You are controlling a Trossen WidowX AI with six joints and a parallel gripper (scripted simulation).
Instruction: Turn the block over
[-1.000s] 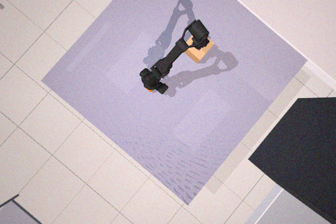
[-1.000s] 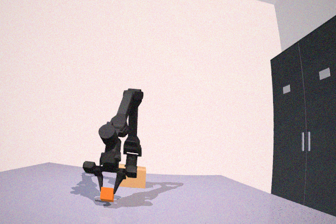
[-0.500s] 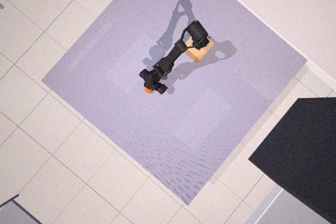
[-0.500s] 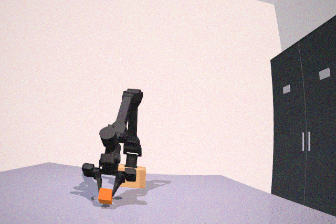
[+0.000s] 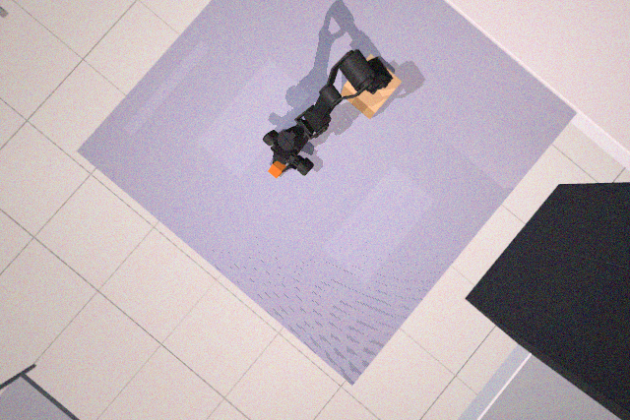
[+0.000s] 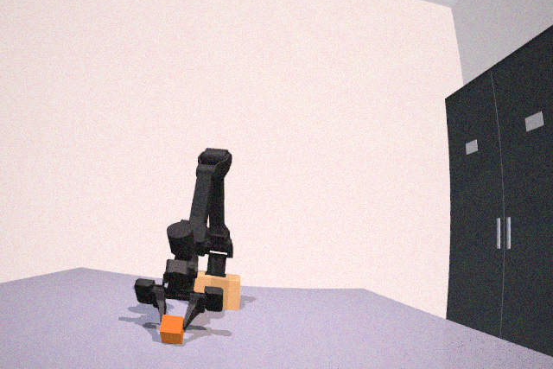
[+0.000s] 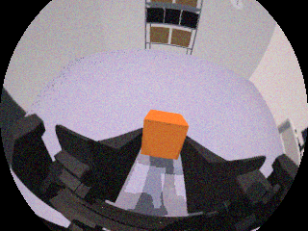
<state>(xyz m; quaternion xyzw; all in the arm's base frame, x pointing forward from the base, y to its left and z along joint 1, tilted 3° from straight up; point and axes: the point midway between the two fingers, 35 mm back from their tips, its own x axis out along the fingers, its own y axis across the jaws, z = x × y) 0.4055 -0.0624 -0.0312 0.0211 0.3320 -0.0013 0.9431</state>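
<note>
A small orange block [image 5: 276, 169] [image 6: 172, 329] [image 7: 165, 134] is clamped between the two dark fingers of my gripper [image 5: 280, 166] [image 6: 173, 319] [image 7: 164, 148]. The gripper points forward and is shut on the block, which is at or just above the lilac table top [image 5: 386, 192] [image 6: 357, 334]. In the exterior view its underside looks to touch the table; I cannot tell for sure. No mark shows on the faces I can see.
The arm's tan base box [image 5: 373, 97] [image 6: 225, 291] stands behind the gripper. A tall black cabinet [image 5: 559, 277] [image 6: 499, 222] stands to the right beyond the table. A pale wall rises behind the table.
</note>
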